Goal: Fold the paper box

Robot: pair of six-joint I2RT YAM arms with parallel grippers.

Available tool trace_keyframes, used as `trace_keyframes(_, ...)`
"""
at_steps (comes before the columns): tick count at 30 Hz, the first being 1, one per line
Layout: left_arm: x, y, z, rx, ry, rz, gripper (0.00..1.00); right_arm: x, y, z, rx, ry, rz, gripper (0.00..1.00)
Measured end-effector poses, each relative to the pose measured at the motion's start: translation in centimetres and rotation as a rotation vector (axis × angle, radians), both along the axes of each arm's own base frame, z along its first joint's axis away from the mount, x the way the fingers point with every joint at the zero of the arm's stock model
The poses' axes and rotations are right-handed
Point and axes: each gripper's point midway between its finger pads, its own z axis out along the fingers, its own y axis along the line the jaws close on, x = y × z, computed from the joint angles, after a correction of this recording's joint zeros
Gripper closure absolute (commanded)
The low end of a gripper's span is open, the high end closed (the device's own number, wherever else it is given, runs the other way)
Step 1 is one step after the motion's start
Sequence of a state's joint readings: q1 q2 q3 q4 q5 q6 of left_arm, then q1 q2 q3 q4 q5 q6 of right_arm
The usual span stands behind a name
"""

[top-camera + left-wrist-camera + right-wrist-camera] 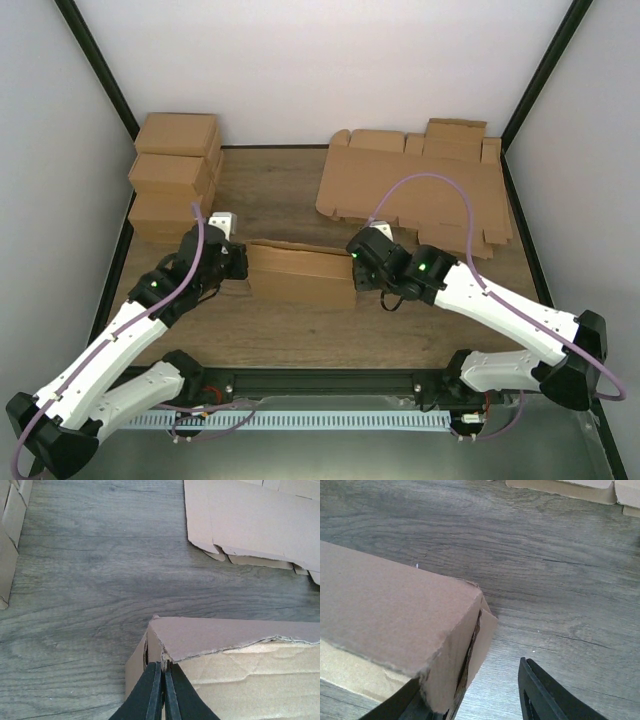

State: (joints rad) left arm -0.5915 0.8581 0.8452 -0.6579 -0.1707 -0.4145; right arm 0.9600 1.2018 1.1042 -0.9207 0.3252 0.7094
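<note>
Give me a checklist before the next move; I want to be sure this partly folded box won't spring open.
1. Grip: left hand shut on the left end wall of the paper box: ok.
2. Release: right hand open at the box's right end, one finger clear of the cardboard: ok.
3. Other right finger's contact with the box: cannot tell, the box hides it.
4. Closure: right end flap flush with the box: not ok, a dark gap shows beside it.
5. Support: box resting on the table between the arms: not ok, it is held up above the table.
6. Clearance: flat blanks apart from the box: ok.
</note>
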Motion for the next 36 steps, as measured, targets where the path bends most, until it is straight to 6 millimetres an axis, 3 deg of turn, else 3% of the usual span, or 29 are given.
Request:
trace_keyframes(5, -0.1, -0.1, -0.1, -0.002, 0.009, -0.009, 0.96, 0.1, 0.4, 0.3, 0.0, -0.006, 0.018, 0.6)
trace_keyframes(9, -0.2, -0.3, -0.1, -0.005, 0.012, -0.015, 0.96, 0.3, 1.0, 0.7, 0.024, -0.024, 0.037, 0.69)
trace_keyframes(21, -0.2, -0.4, 0.0, -0.007, 0.014, -0.018, 0.96, 1.1, 0.2, 0.7, -0.04, -0.067, 0.018, 0.7)
trace_keyframes(29, -0.2, -0.5, 0.0, -0.007, 0.016, -0.022, 0.96, 1.4, -0.5, 0.5, -0.076, -0.079, -0.006, 0.82)
trace_keyframes(36, -0.3, -0.8, -0.1, -0.013, 0.021, -0.036, 0.96, 1.4, -0.8, 0.6, -0.088, -0.074, -0.023, 0.99)
